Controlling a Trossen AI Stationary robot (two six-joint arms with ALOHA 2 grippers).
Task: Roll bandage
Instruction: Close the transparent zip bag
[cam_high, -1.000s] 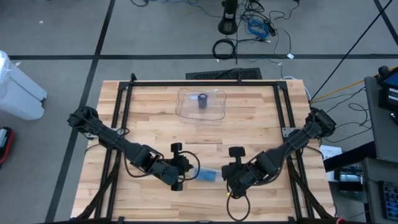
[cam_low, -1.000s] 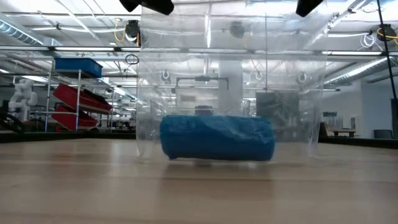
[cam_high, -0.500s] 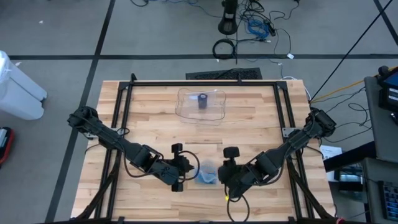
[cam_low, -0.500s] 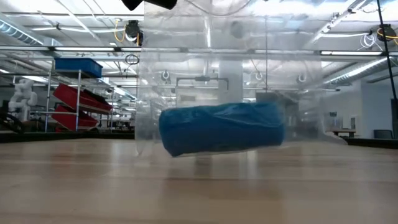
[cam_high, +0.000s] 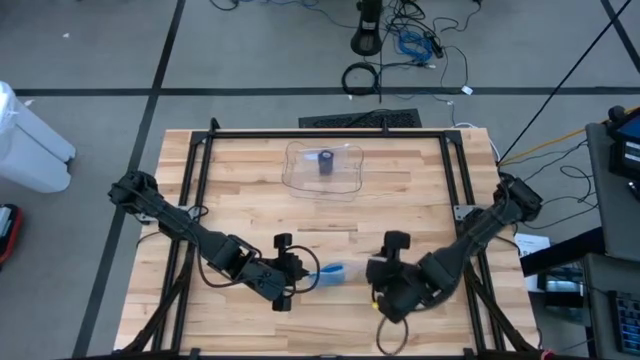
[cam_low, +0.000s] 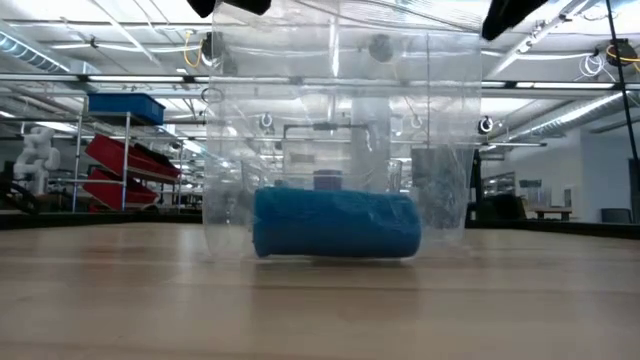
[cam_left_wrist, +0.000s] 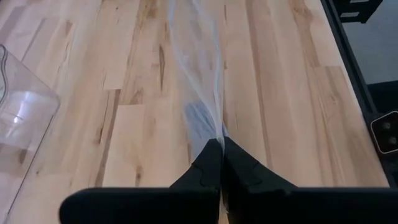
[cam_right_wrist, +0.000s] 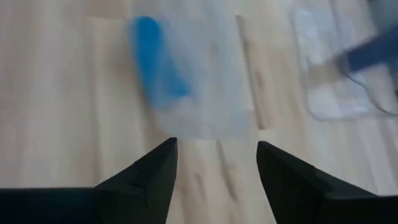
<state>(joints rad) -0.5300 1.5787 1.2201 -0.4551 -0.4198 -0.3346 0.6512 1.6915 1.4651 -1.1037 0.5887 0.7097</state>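
A blue bandage roll (cam_low: 335, 225) lies level in the bottom of a clear plastic bag (cam_low: 330, 120). The bag hangs from my left gripper (cam_high: 298, 272), which is shut on its top near the table's front edge. The bag's bottom seems to rest on the wood. My right gripper (cam_high: 370, 270) stands open just right of the bag, clear of it. Its wrist view shows the roll (cam_right_wrist: 152, 59) ahead of the spread fingers (cam_right_wrist: 155, 168). A dark roll (cam_high: 325, 162) stands in a clear tray (cam_high: 322, 168) at the far middle. My left gripper pinches the bag's gathered top edge (cam_left_wrist: 216, 134) between its two shut fingers. The fingers slant down toward the table's right side. The film runs away from the fingertips in a narrow pleated strip. The bag hangs below with the roll at its bottom.
The clear tray (cam_left_wrist: 18, 106) lies beyond my left gripper, toward the far edge. A black metal frame (cam_high: 320, 133) runs round the tabletop. Bare wood (cam_high: 250, 210) lies between the bag and the tray.
My right gripper first closed in on the bag, then drew back toward the table's right edge and turned at the wrist. It now stands clear of the bag. The bag swung and the roll tipped with its right end up, then settled level, a little further left.
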